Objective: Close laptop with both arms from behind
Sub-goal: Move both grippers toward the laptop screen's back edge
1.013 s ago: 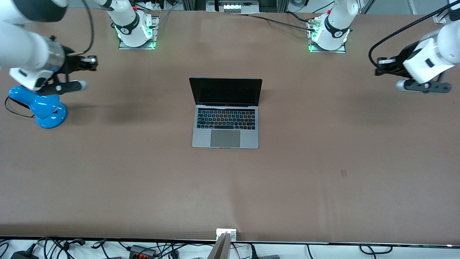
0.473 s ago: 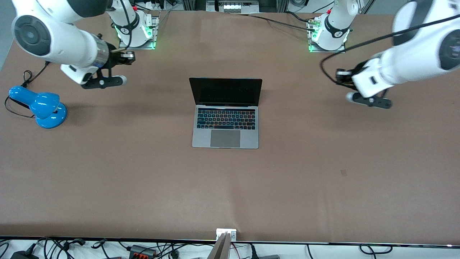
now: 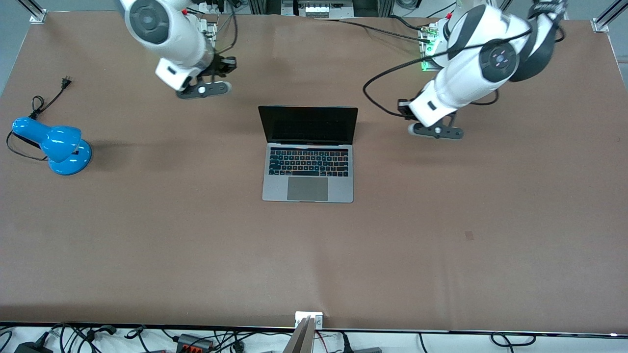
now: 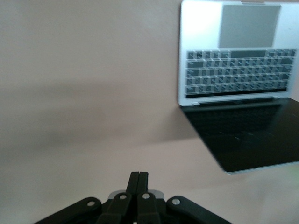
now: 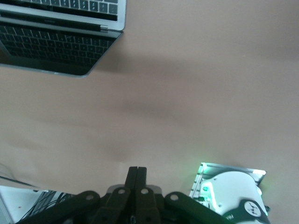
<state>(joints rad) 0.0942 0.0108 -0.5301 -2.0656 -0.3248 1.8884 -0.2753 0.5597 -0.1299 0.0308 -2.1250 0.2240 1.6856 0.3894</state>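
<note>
The laptop [image 3: 308,154] sits open in the middle of the brown worktop [image 3: 441,245], screen upright and facing the front camera, with a blue lamp [image 3: 53,145] well apart toward the right arm's end. Both hands hang in the air holding nothing, fingers pressed together: the left hand [image 3: 403,109] over bare worktop beside the screen, the right hand [image 3: 230,64] over the worktop near its own base.

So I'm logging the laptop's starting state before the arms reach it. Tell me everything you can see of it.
The laptop is slim, grey-silver and looks metallic, with a black keyboard, a large grey trackpad and a dark, unlit screen. It stands open, its lid about upright, its base flat on the brown table near the middle, keyboard toward the front camera. Nothing touches it: the left hand and right hand are both apart from it.
</note>
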